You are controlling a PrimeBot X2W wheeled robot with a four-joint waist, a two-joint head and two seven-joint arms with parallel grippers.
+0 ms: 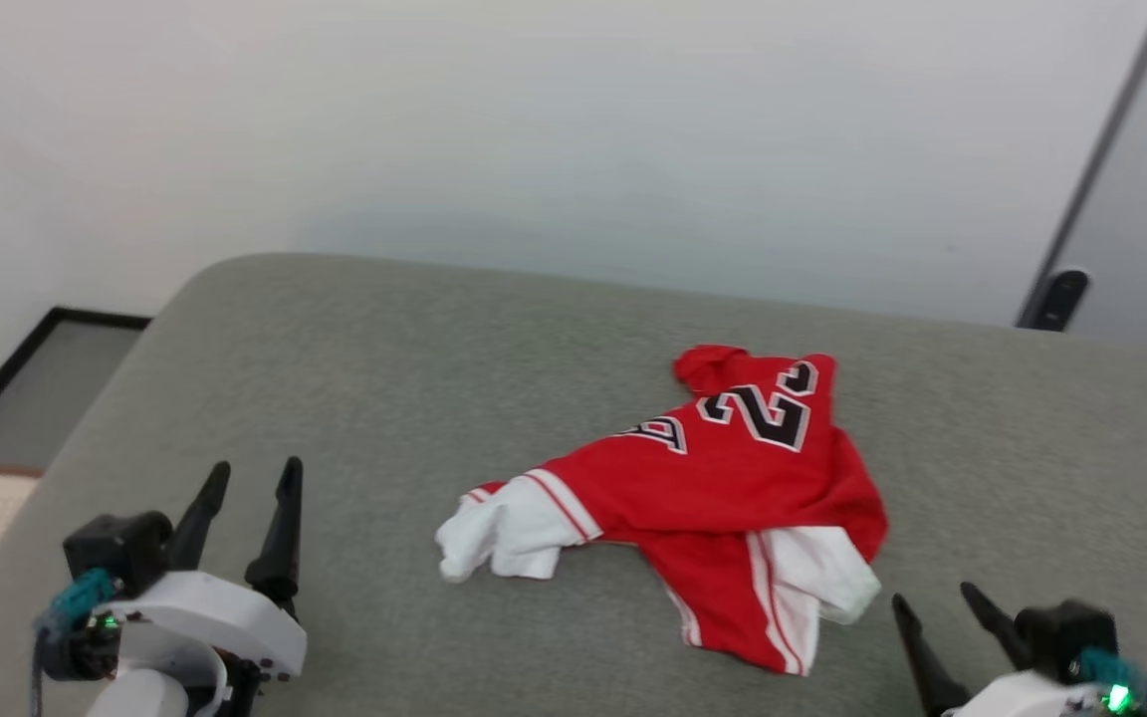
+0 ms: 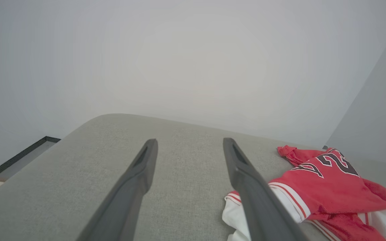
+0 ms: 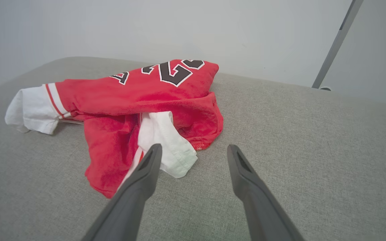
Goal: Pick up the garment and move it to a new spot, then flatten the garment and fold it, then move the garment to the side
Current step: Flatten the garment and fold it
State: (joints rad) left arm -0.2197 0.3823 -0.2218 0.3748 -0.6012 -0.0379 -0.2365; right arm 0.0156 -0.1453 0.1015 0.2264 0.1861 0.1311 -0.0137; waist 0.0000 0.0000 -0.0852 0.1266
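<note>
The garment (image 1: 723,488) is a red jersey T-shirt with white sleeves and black white-outlined numbers. It lies crumpled right of centre on the grey cushioned surface (image 1: 354,398). My left gripper (image 1: 255,473) stands open at the lower left, well apart from the shirt, with nothing between its fingers. My right gripper (image 1: 935,596) is open at the lower right, just beyond the shirt's near white sleeve. In the left wrist view the garment (image 2: 327,187) lies to the right of my open left gripper (image 2: 190,143). In the right wrist view the garment (image 3: 139,100) lies ahead and left of my open right gripper (image 3: 194,149).
A pale wall (image 1: 573,129) rises behind the surface. A dark strip of floor edging (image 1: 26,368) shows past the rounded left corner. A thin dark pole (image 1: 1091,189) leans at the back right. Bare grey fabric stretches left of the shirt.
</note>
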